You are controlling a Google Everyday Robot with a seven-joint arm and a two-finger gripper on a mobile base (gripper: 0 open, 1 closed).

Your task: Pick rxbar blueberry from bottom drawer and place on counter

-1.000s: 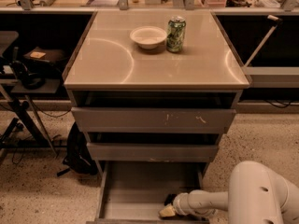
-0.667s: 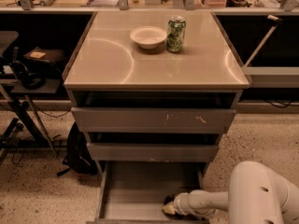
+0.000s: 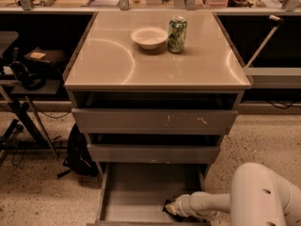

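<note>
The bottom drawer (image 3: 136, 192) is pulled out, showing its plain grey floor. My gripper (image 3: 170, 207) reaches in from the right on a pale arm (image 3: 207, 202) and sits low over the drawer floor near its front right. A small dark shape lies at the gripper's tip; I cannot tell whether it is the rxbar blueberry or part of the gripper. The counter (image 3: 113, 60) is the glossy beige top of the cabinet above.
A white bowl (image 3: 149, 36) and a green can (image 3: 177, 34) stand at the back of the counter. Two upper drawers (image 3: 150, 120) with scuffed fronts overhang the bottom drawer. A black bag (image 3: 77, 152) lies on the floor left of the cabinet.
The gripper has barely shifted inside the bottom drawer; its tip now looks darker and slightly lower. Nothing on the counter has moved.
</note>
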